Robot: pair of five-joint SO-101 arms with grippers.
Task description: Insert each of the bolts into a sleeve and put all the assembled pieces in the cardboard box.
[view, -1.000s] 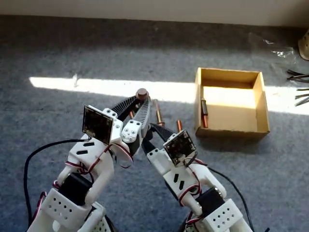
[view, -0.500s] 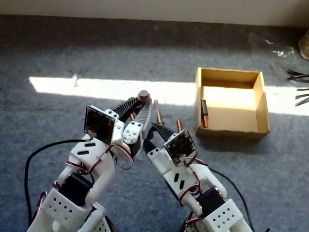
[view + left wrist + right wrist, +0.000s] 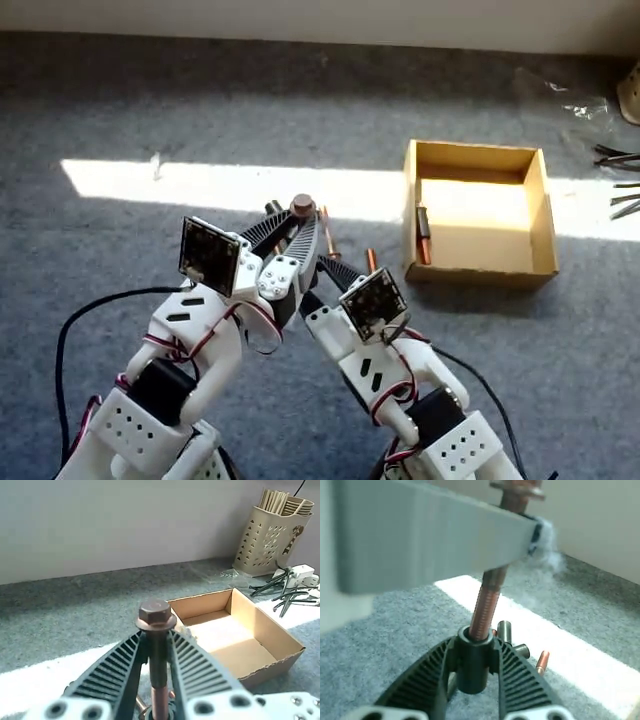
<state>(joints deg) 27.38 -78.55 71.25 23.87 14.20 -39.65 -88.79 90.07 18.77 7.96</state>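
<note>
My left gripper (image 3: 156, 652) is shut on a copper bolt (image 3: 155, 617), held upright with its hex head above the fingers. In the high view this bolt (image 3: 301, 206) sits between the two arms. My right gripper (image 3: 474, 652) is shut on a dark sleeve (image 3: 473, 665) just below. The bolt's threaded shank (image 3: 486, 605) enters the sleeve's open top. The cardboard box (image 3: 411, 215) lies to the right with one assembled piece (image 3: 422, 235) inside by its left wall.
Loose bolts (image 3: 328, 235) (image 3: 371, 260) lie on the grey carpet between the grippers and the box, and spare sleeves (image 3: 505, 629) lie beneath. Black tools (image 3: 620, 190) and a plastic bag (image 3: 565, 95) are at the far right. A beige holder (image 3: 270, 535) stands behind the box.
The left gripper has shifted slightly right and nearer to the right gripper, carrying the bolt with it. The right arm has barely moved.
</note>
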